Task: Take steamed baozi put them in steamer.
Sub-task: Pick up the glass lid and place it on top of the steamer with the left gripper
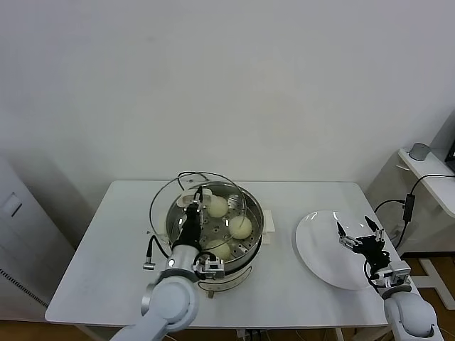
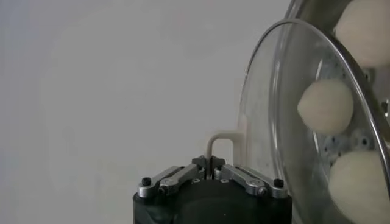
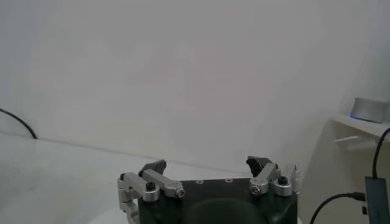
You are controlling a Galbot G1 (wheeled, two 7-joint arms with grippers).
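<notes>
Four steamed baozi (image 1: pixel 239 226) in one steamer (image 1: pixel 256 234).

L gripper (image 1: pixel 193 204) clamped tight, arm extended fwd; R gripper (image 1: pixel 360 233) jaws wide.

A white table (image 1: pixel 313 284) stands by a plain white wall (image 1: pixel 227 85). A grey cabinet (image 1: pixel 21 249) is on one side. A white shelf (image 1: pixel 426 177) is on the other.

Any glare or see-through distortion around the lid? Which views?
Head view: the glass lid, held tilted by the left tool, shows only as a thin rim arc over the steamer. Left wrist view: baozi seen softened through the glass. Right wrist view: no lid, open right tool only.
</notes>
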